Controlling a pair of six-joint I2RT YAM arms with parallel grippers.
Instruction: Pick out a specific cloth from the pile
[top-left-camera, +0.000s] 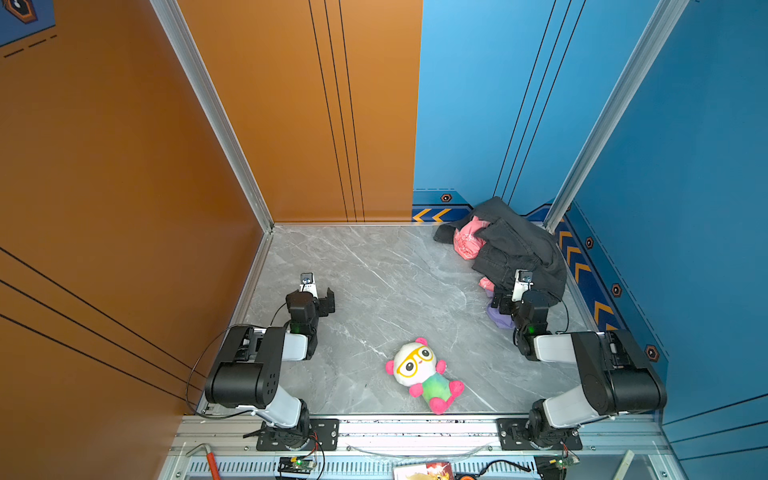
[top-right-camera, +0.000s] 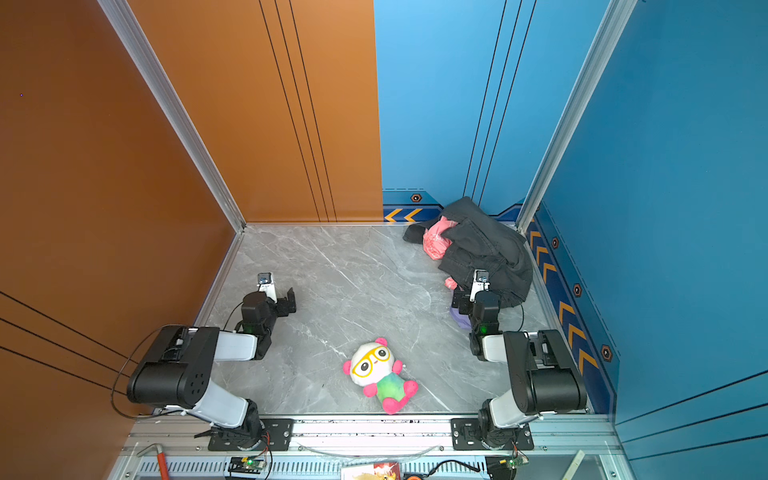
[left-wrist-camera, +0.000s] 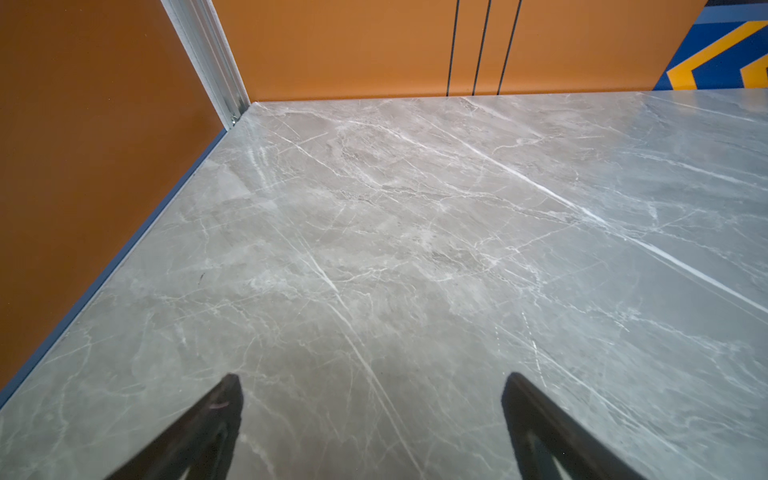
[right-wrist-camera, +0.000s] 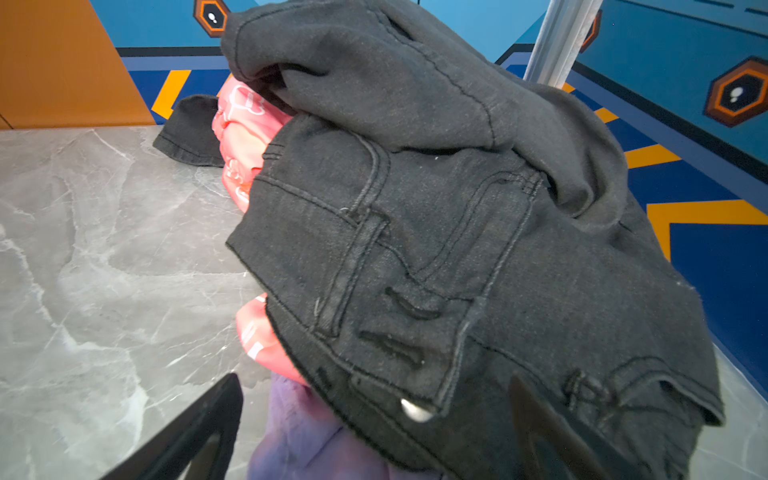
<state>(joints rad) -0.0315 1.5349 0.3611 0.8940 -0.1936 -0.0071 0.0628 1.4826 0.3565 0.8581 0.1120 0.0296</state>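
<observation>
One plush panda (top-left-camera: 422, 374) lies nearest on the marble table (top-left-camera: 374, 282). Beyond it, the left gripper (left-wrist-camera: 372, 382) hangs over bare marble, jaws wide apart and empty. The right gripper (right-wrist-camera: 374, 384), jaws equally spread and gripping nothing, sits at the near edge of the pile (top-left-camera: 519, 249). There the cloth (right-wrist-camera: 299, 440) peeks out from under the dark grey jeans (right-wrist-camera: 457, 208). Farther back, the pink garment (top-left-camera: 469, 239) shows beneath the jeans, in the table's far right corner.

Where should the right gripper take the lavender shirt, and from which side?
Probably the fold of shirt poking out under the jeans, nearest the right gripper; come in low over the bare table, since jeans and pink garment cover the rest.
</observation>
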